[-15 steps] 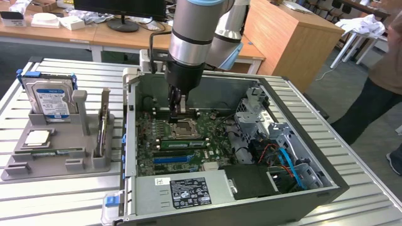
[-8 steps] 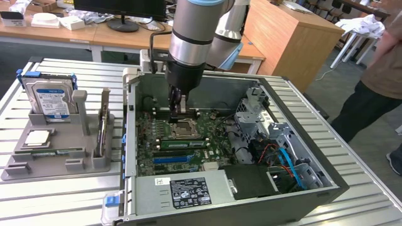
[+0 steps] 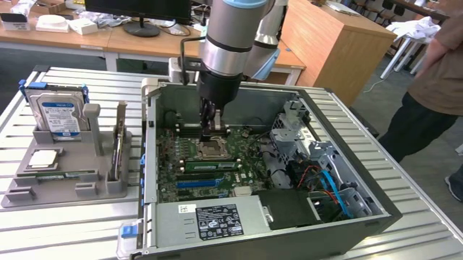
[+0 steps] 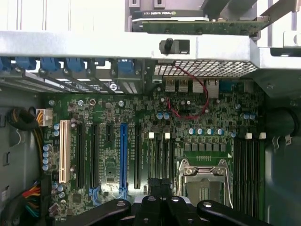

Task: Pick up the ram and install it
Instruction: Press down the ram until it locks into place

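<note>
The gripper (image 3: 214,127), jaws closed and empty, hovers above the green motherboard (image 3: 206,165) inside the open grey computer case (image 3: 347,227); pickup of the thin green ram stick (image 3: 116,149) remains pending.

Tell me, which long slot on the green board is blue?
On the motherboard, the blue slot stands between black slots, with the white slot further along.

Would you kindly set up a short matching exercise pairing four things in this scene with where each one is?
Things:
1. hard drive
2. gripper
3. ram stick
4. processor chip

Places:
A. seated in a slot on the motherboard
B. lying flat in the grey holder
C. standing upright at the back of the grey holder
D. lowered inside the computer case, over the processor socket

Pairs: 1-C, 2-D, 3-A, 4-B
</note>
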`<state>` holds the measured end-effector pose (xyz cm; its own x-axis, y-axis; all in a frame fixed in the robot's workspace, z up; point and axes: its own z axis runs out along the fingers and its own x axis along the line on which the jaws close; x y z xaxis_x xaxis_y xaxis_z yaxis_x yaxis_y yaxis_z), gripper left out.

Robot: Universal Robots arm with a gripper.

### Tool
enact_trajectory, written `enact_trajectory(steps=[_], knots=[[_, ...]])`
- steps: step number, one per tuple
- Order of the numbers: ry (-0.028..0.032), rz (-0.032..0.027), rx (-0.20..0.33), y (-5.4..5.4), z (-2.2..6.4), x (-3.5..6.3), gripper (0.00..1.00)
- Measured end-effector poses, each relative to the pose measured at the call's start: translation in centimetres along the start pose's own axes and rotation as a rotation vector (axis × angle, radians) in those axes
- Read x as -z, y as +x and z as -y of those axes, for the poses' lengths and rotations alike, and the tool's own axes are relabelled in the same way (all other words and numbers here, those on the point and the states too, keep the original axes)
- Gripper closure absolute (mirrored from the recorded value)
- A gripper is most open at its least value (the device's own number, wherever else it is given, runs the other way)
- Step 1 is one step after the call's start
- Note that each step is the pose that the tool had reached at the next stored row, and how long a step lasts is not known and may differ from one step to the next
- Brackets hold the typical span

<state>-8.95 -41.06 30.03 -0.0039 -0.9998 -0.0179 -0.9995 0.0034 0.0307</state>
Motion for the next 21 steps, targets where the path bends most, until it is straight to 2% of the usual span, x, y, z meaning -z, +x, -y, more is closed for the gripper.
enact_trajectory(steps=[12, 21], knots=[[-0.0001, 0.0001, 0.0, 0.0, 1.25, 0.04, 0.9], [-0.0001, 0.0001, 0.0, 0.0, 1.27, -0.21, 0.9]])
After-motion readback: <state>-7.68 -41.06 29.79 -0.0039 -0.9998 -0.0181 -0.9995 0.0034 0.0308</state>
